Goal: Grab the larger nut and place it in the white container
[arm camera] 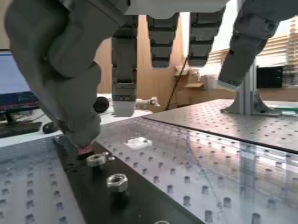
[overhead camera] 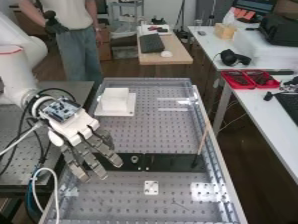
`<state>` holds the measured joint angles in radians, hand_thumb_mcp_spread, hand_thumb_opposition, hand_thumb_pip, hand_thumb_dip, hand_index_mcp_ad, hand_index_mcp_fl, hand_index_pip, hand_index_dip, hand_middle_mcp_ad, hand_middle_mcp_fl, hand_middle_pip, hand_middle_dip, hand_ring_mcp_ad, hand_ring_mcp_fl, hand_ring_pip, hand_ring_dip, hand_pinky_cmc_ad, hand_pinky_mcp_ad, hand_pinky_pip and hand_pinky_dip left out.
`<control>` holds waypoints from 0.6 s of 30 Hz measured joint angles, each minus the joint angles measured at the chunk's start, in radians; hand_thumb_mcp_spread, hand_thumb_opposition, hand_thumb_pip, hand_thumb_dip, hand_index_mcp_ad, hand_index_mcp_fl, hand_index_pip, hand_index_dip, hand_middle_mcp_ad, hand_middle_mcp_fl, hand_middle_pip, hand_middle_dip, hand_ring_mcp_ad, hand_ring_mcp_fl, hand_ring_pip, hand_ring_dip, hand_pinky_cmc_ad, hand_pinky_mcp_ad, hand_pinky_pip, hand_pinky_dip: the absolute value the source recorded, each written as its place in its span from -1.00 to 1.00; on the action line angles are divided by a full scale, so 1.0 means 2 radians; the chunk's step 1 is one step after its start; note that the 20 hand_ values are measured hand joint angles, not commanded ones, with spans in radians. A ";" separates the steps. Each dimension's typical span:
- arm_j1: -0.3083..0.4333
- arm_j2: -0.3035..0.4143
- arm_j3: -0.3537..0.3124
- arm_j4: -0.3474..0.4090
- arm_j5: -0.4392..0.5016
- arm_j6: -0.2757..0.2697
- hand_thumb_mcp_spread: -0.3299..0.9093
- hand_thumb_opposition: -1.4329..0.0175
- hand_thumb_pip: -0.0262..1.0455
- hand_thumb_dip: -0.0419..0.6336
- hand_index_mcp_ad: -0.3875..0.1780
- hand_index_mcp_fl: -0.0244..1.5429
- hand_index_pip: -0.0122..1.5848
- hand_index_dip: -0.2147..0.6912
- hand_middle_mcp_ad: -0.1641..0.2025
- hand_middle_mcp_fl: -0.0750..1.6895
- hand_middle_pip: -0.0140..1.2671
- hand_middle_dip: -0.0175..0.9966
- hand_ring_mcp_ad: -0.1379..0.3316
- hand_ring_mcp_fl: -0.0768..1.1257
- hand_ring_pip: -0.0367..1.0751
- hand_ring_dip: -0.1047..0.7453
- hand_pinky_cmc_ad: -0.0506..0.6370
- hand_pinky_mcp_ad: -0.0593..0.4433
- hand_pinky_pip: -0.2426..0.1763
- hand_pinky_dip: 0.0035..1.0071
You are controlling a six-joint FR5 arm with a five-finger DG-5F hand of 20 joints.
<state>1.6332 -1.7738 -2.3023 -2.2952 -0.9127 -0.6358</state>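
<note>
The perforated bench (overhead camera: 120, 202) spreads beneath the hand (overhead camera: 74, 129), which hangs over one side of it with fingers straight and loosely apart, released and gripping nothing. A black strip (overhead camera: 174, 163) runs across the bench from beside the fingertips. The white container (overhead camera: 114, 100) sits on the bench beyond the hand, farther from the high camera (a pale block on a square base, by the look of it). A thin brown stick (overhead camera: 203, 137) stands at a slant well across from the hand. A small white plate (overhead camera: 151, 188) lies nearer the high camera than the strip, apart from the fingers. Smallest are the nuts on the strip: one (arm camera: 96, 160) just beside the thumb tip (touching or not, I cannot tell), another (arm camera: 117, 182) a little farther from the thumb. Which is the larger nut I cannot tell.
</note>
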 joint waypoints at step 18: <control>-0.016 -0.046 0.008 0.044 -0.043 -0.033 0.00 -0.28 0.51 -0.25 -0.06 -0.94 0.96 -0.45 0.21 -0.91 -0.77 -0.54 0.36 -0.86 -0.58 -0.47 0.22 0.55 -0.34 0.51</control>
<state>1.6021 -1.8656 -2.2870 -2.2074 -0.9984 -0.7009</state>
